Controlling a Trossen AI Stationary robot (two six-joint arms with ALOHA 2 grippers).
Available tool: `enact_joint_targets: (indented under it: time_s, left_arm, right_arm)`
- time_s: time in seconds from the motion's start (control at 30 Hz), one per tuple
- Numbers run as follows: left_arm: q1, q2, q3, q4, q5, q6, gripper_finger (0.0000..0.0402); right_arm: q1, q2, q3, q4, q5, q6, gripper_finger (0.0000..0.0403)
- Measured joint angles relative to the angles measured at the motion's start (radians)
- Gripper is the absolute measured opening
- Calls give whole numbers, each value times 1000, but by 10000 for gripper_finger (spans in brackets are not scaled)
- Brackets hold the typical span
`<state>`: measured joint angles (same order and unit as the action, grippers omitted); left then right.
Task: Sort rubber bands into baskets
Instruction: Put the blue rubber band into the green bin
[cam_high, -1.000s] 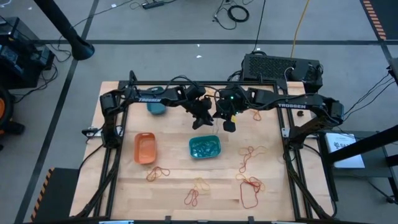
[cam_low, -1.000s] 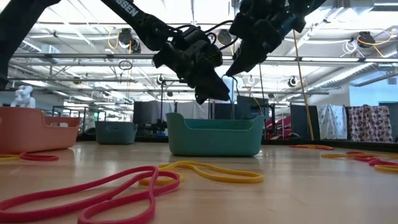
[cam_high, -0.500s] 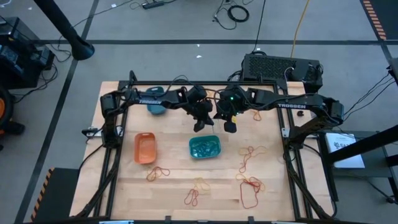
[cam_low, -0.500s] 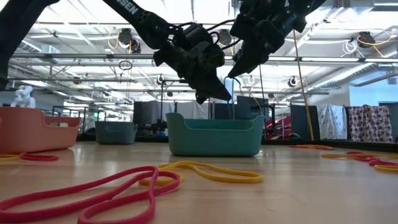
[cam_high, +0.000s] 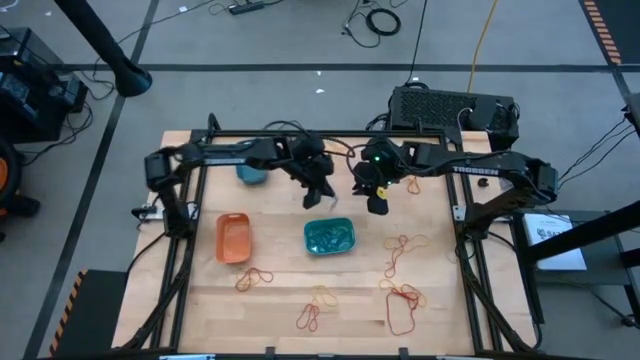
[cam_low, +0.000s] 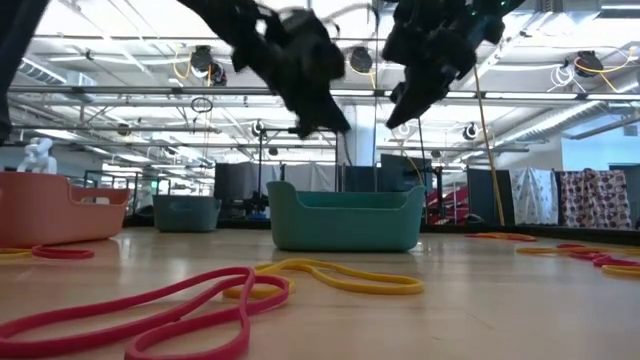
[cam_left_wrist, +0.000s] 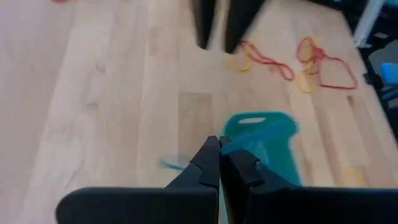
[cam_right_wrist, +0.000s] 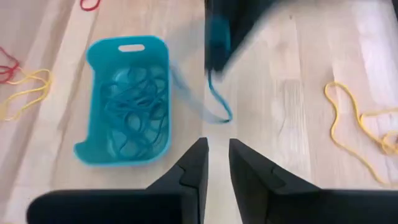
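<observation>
Blue bands mostly sorted, red and yellow ones still wait.

Your teal basket (cam_high: 329, 237) holds blue bands (cam_right_wrist: 134, 106). Your left gripper (cam_high: 320, 194), pressed together, dangles one blue band (cam_right_wrist: 214, 102) beside it. Your right gripper (cam_high: 377, 205) is slightly spread, empty. Red bands (cam_high: 404, 305) and yellow bands (cam_high: 404, 246) lie on the table (cam_high: 280, 310).

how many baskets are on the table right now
3. The orange basket sits toward the table's left side, the teal basket near the middle holding blue-green bands, and the darker blue basket at the back left, partly hidden under the left arm.
</observation>
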<state>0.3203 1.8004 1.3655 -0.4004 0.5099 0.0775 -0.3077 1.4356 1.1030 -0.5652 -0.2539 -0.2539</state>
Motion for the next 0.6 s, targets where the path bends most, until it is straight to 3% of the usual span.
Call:
enact_joint_targets:
  time_s: [0.33, 0.6]
  left_arm:
    - [-133, -206, 1, -88, -65, -41, 1]
    - [-298, -210, 1, -86, -213, -46, 2]
  right_arm:
    - [54, -94, 1, -119, -12, 94, 61]
    - [238, -97, 1, -129, -12, 78, 61]
